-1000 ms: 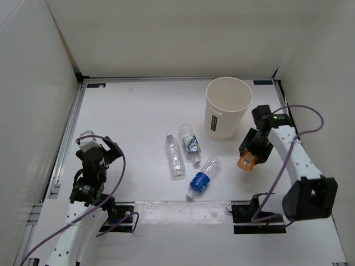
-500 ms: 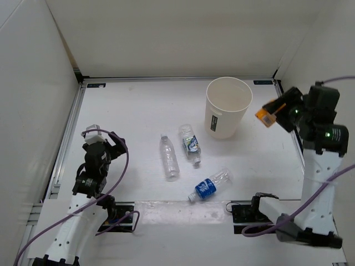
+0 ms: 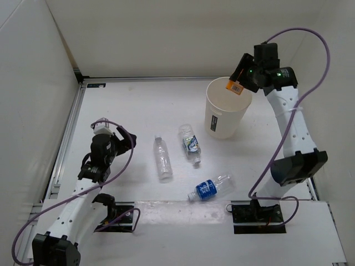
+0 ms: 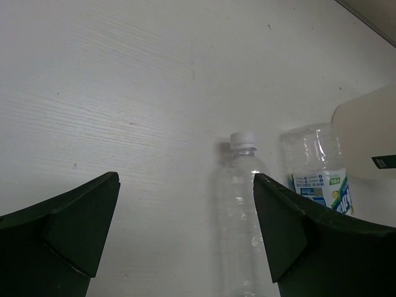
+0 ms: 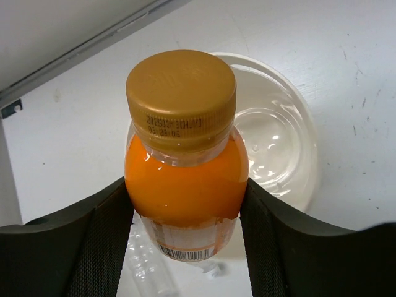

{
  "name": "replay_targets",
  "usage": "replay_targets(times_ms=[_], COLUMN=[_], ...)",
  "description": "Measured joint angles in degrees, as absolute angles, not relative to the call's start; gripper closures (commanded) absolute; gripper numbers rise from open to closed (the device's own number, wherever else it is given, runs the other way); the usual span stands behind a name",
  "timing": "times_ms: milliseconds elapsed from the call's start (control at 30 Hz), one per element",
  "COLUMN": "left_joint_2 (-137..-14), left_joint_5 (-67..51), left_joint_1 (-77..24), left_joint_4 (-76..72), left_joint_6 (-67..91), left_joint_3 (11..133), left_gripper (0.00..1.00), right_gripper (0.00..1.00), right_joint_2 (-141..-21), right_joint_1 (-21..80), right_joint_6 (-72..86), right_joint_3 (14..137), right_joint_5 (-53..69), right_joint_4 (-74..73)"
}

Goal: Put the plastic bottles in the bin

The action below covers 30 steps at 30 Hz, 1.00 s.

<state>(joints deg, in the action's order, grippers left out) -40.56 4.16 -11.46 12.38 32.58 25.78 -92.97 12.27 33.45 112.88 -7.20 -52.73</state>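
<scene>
The short orange bottle [image 5: 185, 179] is held above the bin [image 3: 226, 113], over its open mouth, with my right gripper [image 3: 242, 81] shut on it. Its base points at the bin's open mouth [image 5: 281, 145]. Black fingers [image 5: 99, 235] press both its sides. A plain clear bottle [image 3: 161, 158] lies on the table. Two blue-labelled bottles [image 3: 191, 144] [image 3: 209, 187] lie to its right. My left gripper [image 3: 125, 139] is open, low and just left of the clear bottle [image 4: 242, 204], whose cap points away from the gripper. Nothing is between its fingers.
White walls close in the table on the left, back and right. A metal rail [image 3: 66, 138] runs along the left edge. The labelled bottle [image 4: 318, 179] lies close beside the clear one, with the bin's side [image 4: 368, 139] behind it.
My right arm has swung from low beside the bin up over its mouth, carrying the orange bottle. The left gripper has moved towards the clear bottle, which has shifted left.
</scene>
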Motion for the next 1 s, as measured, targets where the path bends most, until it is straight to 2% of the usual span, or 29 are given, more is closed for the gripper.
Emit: replay_targets(times_ms=[100, 233, 267, 367, 400, 467, 500, 767, 1000], left_joint_2=[-41.87, -43.57, -44.21, -46.50, -47.53, -49.78, -50.61, -52.95, -57.78], left_joint_5=[2.70, 2.09, 2.09, 2.11, 2.11, 2.11, 2.11, 1.50, -4.03], left_joint_1=[-11.46, -11.49, -11.49, -11.49, -11.49, -11.49, -11.49, -11.94, -13.74], left_joint_4=[10.35, 8.56, 8.12, 6.59, 6.04, 5.65, 5.63, 5.50, 4.69], left_joint_6=[33.17, 33.85, 34.11, 35.29, 35.92, 37.17, 37.89, 41.87, 40.88], left_joint_3=[26.02, 25.98, 25.91, 25.19, 24.82, 24.01, 23.70, 22.00, 22.33], left_gripper=[0.00, 0.00, 0.00, 0.00, 0.00, 0.00, 0.00, 0.00, 0.00], right_gripper=[0.83, 0.66, 0.55, 0.37, 0.24, 0.17, 0.11, 0.10, 0.10], right_joint_2=[-97.12, -100.53, -100.75, -101.32, -101.34, -101.34, -101.34, -101.14, -97.21], right_joint_1=[13.58, 14.85, 15.03, 15.66, 15.81, 15.90, 15.84, 13.69, 12.45], right_joint_6=[32.62, 32.27, 32.18, 31.86, 31.73, 31.59, 31.51, 31.99, 33.04], right_joint_3=[115.44, 117.23, 117.23, 117.23, 117.23, 117.23, 117.23, 117.23, 117.23], right_joint_5=[-8.51, -10.00, -10.28, -10.57, -10.59, -10.63, -10.66, -10.35, -8.38], right_joint_4=[-53.06, -54.28, -54.68, -56.07, -56.47, -57.01, -57.08, -57.32, -57.32])
